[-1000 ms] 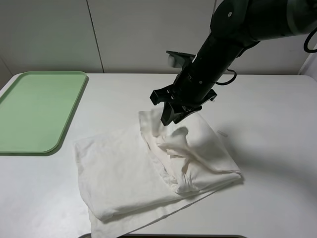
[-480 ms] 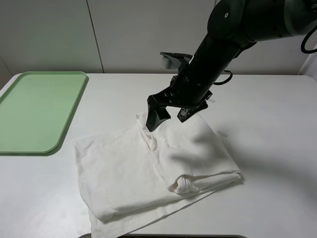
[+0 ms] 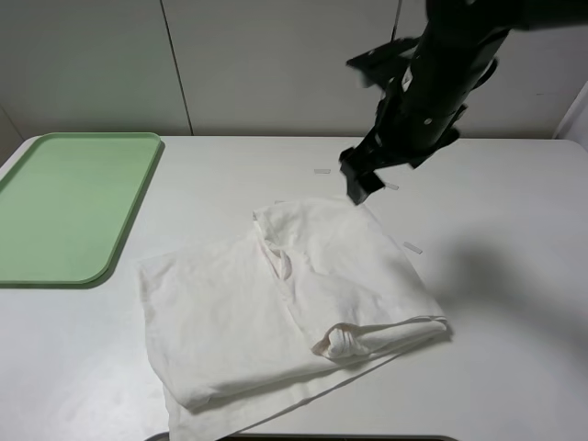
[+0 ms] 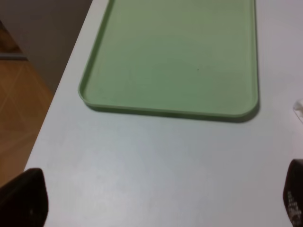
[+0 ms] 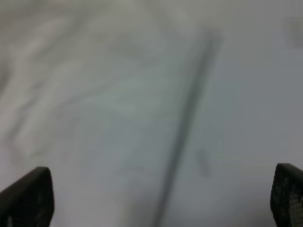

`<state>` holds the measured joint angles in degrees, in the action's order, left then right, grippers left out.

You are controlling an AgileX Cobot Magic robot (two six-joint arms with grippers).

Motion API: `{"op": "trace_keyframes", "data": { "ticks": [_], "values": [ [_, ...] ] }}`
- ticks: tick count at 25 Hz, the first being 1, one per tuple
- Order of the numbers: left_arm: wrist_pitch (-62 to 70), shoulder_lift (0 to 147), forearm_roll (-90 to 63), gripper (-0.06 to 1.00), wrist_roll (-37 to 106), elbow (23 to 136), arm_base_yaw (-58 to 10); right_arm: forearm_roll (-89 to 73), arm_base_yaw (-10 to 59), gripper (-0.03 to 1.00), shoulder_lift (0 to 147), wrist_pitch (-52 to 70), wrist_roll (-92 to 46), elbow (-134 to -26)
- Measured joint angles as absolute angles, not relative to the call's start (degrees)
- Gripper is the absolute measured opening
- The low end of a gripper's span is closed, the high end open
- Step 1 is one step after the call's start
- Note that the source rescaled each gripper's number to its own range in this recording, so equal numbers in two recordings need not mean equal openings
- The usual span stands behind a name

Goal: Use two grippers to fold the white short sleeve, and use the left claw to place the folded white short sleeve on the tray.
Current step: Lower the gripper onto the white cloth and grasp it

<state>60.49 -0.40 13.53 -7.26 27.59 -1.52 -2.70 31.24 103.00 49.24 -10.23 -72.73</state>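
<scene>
Wrinkled white cotton short sleeve [image 3: 276, 308] beside the flat pale green plastic tray [image 3: 73, 197]
It lies partly folded on the white surface [image 3: 514, 211], off the tray. The black right hand [image 3: 356, 182] hangs over its edge, well apart from the tray, fingers wide, empty. The black left hand [image 4: 158, 201], near the tray's rim, gapes equally, holding nothing.

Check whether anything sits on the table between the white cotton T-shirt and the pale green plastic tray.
Nothing visible does. Only bare white table separates the wrinkled white cotton T-shirt from the pale green rectangular plastic tray, which itself holds nothing.
</scene>
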Motion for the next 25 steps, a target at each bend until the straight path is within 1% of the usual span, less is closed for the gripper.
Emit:
{"op": "trace_keyframes", "data": {
  "ticks": [2,4,5,6,10,14,17,23,24,25],
  "values": [
    [60.4,-0.4,13.5,1.00,-7.3,27.6,-1.5,5.9,30.1,1.00,99.3,49.3,-3.7,-72.7],
    [60.4,-0.4,13.5,1.00,-7.3,27.6,-1.5,9.1,29.0,1.00,97.2,49.3,0.4,-72.7],
    [60.4,-0.4,13.5,1.00,-7.3,27.6,-1.5,11.9,25.8,1.00,92.7,50.3,5.1,-72.7],
    [60.4,-0.4,13.5,1.00,-7.3,27.6,-1.5,12.0,24.0,1.00,90.8,51.3,6.1,-72.7],
    [60.4,-0.4,13.5,1.00,-7.3,27.6,-1.5,12.0,19.7,1.00,82.6,54.3,6.9,-72.7],
    [60.4,-0.4,13.5,1.00,-7.3,27.6,-1.5,11.7,13.9,1.00,72.2,58.0,6.9,-72.7],
    [60.4,-0.4,13.5,1.00,-7.3,27.6,-1.5,11.7,9.0,1.00,67.6,62.5,6.7,-72.7],
    [60.4,-0.4,13.5,1.00,-7.3,27.6,-1.5,11.0,5.3,1.00,62.2,65.7,6.5,-71.3],
    [60.4,-0.4,13.5,1.00,-7.3,27.6,-1.5,10.6,4.1,1.00,57.8,65.7,6.5,-69.8],
    [60.4,-0.4,13.5,1.00,-7.3,27.6,-1.5,10.3,3.7,1.00,48.2,63.8,6.3,-64.4]
  ]
}}
